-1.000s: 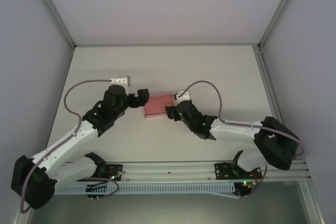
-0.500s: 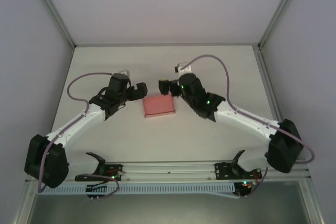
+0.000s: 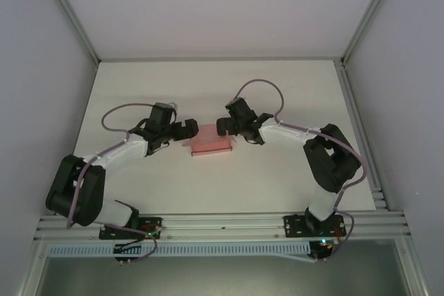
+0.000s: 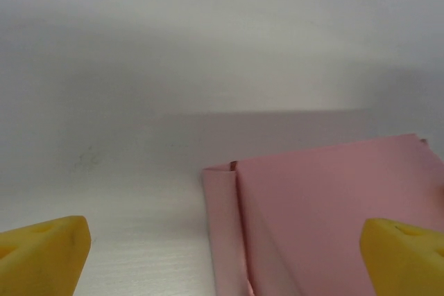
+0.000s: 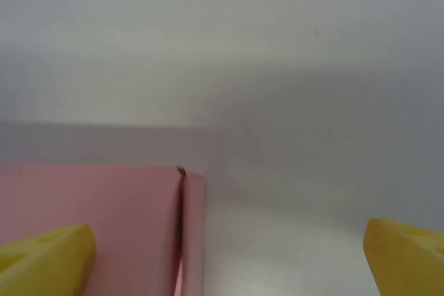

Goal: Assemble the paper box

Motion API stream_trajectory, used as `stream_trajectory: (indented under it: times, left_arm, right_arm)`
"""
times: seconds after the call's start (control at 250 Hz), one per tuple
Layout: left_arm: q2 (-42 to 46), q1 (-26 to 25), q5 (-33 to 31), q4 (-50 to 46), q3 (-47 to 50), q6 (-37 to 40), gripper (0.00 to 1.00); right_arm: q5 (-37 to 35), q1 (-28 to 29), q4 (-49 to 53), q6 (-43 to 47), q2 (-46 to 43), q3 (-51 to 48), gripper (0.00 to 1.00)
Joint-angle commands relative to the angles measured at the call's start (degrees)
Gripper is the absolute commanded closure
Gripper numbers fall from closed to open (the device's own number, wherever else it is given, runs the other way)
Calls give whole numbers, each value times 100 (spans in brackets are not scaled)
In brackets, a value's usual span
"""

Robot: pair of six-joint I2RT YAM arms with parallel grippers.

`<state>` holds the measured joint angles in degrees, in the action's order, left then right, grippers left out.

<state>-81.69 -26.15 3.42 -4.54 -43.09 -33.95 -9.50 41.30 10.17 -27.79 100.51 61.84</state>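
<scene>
Since the paper box (image 3: 211, 145) lies flat at mid-frame on the table (image 3: 291, 95) w/ lid half raised & side flaps (image 4: 222, 233) sticking out, I judge it's a late tucking/pressing step. Both spread wide, holding nothing, left gripper (image 3: 189, 129) & right gripper (image 3: 222, 127) flank its upper corners; contact unclear. Next: lower, pinch flap edges gently.

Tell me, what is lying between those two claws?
The pink paper box, flat on the white table. The top view shows its far edge spanning the gap between the left gripper and the right gripper, both open.
</scene>
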Motion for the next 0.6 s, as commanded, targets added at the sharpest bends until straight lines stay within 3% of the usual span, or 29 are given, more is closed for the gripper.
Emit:
stream_trajectory:
  times: [0.0,0.236,0.595]
  left_arm:
    - [-280,48,334,335,72,108,2]
    - [-694,48,1013,871,117,-12,15]
    - [-901,48,1269,1040,301,-84,49]
  right_arm:
    - [205,24,-296,-414,-20,-337,1]
    - [424,32,-910,-620,21,-764,3]
    - [196,31,-933,-820,-644,-1035,0]
